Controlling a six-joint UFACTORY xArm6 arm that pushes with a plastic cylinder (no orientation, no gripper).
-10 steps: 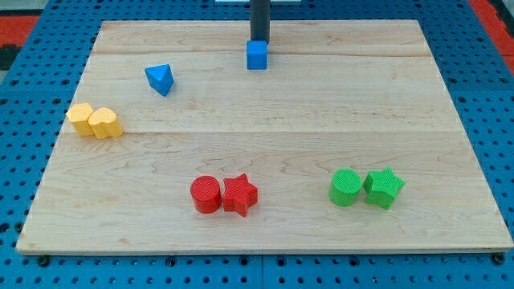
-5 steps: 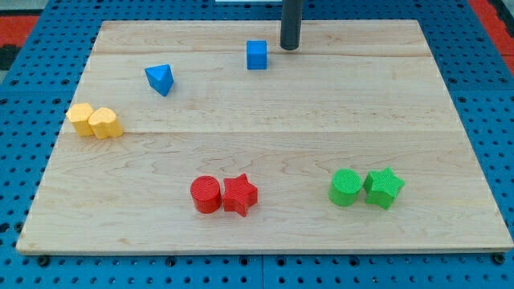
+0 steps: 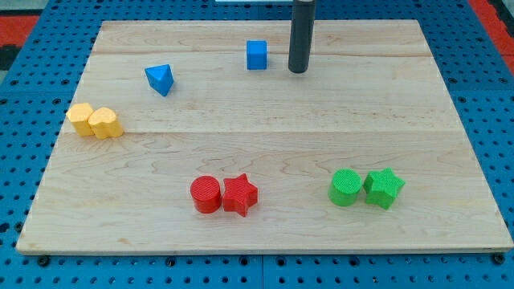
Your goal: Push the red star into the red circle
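On a pale wooden board [image 3: 321, 120], my tip [image 3: 298, 71], the bare lower end of a dark rod that touches nothing, stands near the view's top, just beside a blue cube [image 3: 256, 54] at its 9 o'clock. The red star block [image 3: 239, 194] lies well apart toward 7 o'clock from my tip, near the view's bottom, touching the red circle block [image 3: 206, 194] at its own 9 o'clock.
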